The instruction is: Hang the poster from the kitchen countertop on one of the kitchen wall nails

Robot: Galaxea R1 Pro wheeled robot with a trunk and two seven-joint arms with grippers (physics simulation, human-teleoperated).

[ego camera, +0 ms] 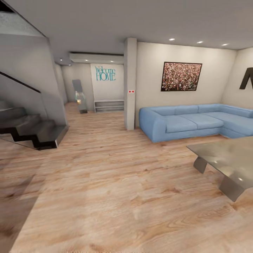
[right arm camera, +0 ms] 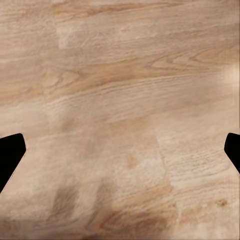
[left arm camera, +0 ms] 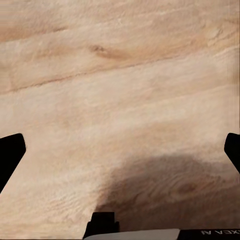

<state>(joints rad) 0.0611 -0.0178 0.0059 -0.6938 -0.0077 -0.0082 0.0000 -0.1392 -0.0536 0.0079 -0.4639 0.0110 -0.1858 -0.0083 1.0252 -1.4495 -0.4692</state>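
From the head camera the robot stands in a living room, not the kitchen, so the poster, the kitchen worktop and the wall nails lie somewhere outside this picture and the step in hand is, by my judgement, still the drive toward them. Taking the blue sofa [ego camera: 196, 121] as landmark: above it on the wall hangs the wide speckled brown painting [ego camera: 181, 76], which is not the thing wanted; in front of it, nearer the robot, stands the glossy grey coffee table [ego camera: 228, 158] on slanted legs, the one piece of furniture close enough to catch the base on a turn that way. Beside the sofa's end rises a pale pillar [ego camera: 130, 82] bearing two small red marks, and beyond the pillar a hallway wall reads "Welcome HOME" [ego camera: 105, 73] above a low shelf [ego camera: 109, 105]. Far across the room from the sofa, dark stairs [ego camera: 33, 131] step down onto the wooden floor [ego camera: 105, 182], which lies open between stairs and table, the likely way through. In the left wrist view the left tool [left arm camera: 120, 150] hangs over bare floorboards, its dark fingertips [left arm camera: 10, 155] wide apart at the edges, spread and holding nothing, sensible while travelling. In the right wrist view the right tool [right arm camera: 120, 152] is likewise spread and unloaded above the floor.
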